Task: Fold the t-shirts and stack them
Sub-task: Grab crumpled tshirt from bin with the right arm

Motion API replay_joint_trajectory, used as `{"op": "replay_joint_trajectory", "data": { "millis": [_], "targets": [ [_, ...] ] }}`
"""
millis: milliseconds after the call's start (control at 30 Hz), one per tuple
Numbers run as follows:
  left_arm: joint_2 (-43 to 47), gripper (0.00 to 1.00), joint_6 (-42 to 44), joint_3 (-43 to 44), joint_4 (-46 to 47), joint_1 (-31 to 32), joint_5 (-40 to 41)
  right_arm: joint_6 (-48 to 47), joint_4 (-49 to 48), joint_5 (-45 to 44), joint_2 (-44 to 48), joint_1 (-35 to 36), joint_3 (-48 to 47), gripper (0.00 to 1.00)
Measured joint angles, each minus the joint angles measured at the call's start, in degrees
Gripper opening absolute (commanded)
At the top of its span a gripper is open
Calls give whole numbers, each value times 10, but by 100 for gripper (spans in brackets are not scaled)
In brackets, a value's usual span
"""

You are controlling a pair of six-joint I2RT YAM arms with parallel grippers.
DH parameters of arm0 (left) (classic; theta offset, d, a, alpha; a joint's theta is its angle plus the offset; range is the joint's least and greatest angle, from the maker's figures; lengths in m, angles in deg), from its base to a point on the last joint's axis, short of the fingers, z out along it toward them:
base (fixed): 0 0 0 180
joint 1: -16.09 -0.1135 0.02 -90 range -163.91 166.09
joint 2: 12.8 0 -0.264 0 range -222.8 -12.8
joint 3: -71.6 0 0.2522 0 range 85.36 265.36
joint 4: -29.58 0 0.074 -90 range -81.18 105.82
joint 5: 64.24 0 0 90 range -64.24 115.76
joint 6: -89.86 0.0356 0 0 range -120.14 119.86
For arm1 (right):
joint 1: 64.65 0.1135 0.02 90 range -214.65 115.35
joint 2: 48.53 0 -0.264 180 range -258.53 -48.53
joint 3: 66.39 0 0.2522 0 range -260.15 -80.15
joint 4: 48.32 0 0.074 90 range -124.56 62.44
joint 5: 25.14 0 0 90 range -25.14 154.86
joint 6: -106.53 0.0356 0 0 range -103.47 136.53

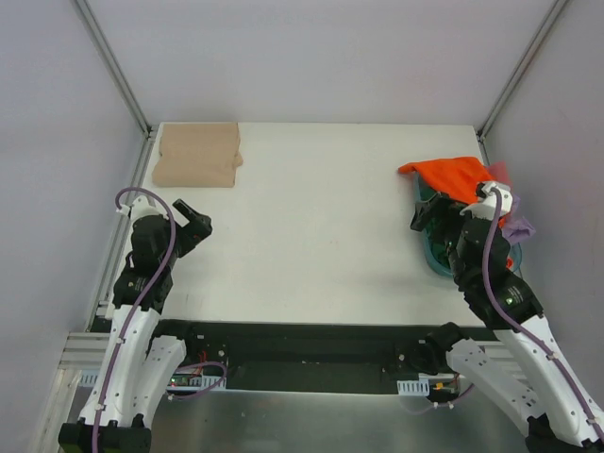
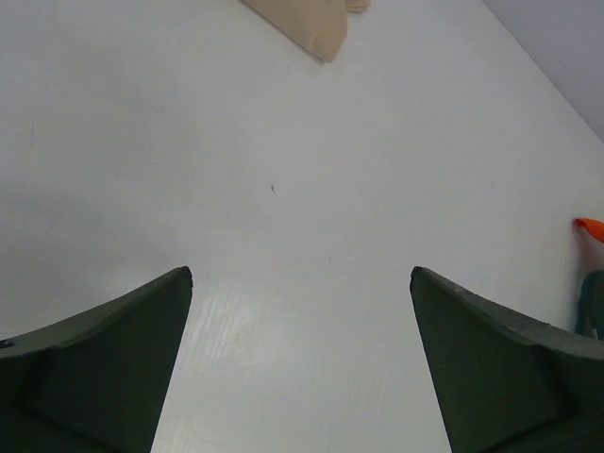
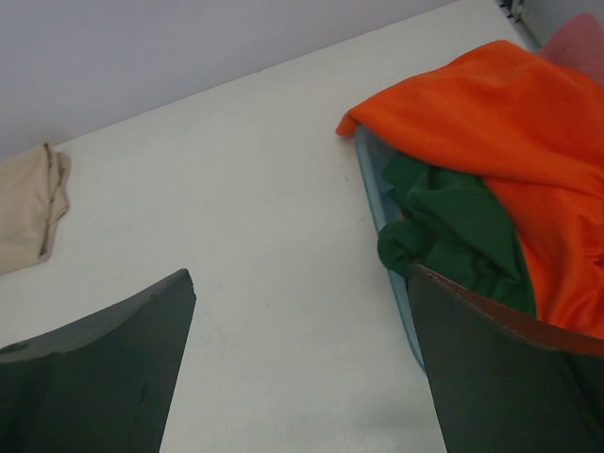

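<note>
While both arms hang above the table [image 1: 321,236], where do the shirts lie? (KM)

Tan shirt [image 1: 196,154]: folded flat, far left corner of the table. Orange shirt [image 1: 453,175]: crumpled, draped over the far rim of the teal tub [image 1: 436,257] at the right edge, one corner spilling onto the table. (JL)

Anything else in the tub? (KM)

Dark green shirt [image 3: 453,226]: bunched inside, partly under the orange one, against the tub wall facing the middle of the table. Pink cloth [image 3: 578,42] lies behind the orange. Lilac cloth [image 1: 517,226] pokes out on the right side. Whether more lies beneath: cannot tell. (JL)

Pincers? (KM)

Left gripper [image 1: 193,219]: jaws spread wide, nothing between them, over bare table near the left edge, well apart from the tan shirt. Right gripper [image 3: 300,274]: jaws spread wide too, holding nothing. One finger is over the table, the other over the tub, well above green and orange cloth. Not touching. (JL)
</note>
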Motion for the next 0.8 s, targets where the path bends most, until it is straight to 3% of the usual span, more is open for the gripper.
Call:
{"op": "replay_joint_trajectory", "data": {
  "millis": [200, 267, 400, 500, 700, 800],
  "targets": [
    [-10, 99, 0, 0, -1, 0, -9, -90, -1, -60, -35, -12, -10, 96],
    [-14, 99, -2, 0, -1, 0, -11, -90, 12, -59, -76, -60, -39, 96],
    [-35, 99, -2, 0, -1, 0, -27, -56, 18, 23, -197, -253, -119, 96],
    [-57, 99, -2, 0, -1, 0, -49, -42, 17, 76, -295, -349, -166, 96],
    [-65, 99, -2, -1, 8, 0, -91, -41, 36, 146, -457, -410, -202, 99],
    [-65, 99, -2, -10, 24, 0, -110, -32, 41, 166, -506, -435, -205, 95]
  ]
}}
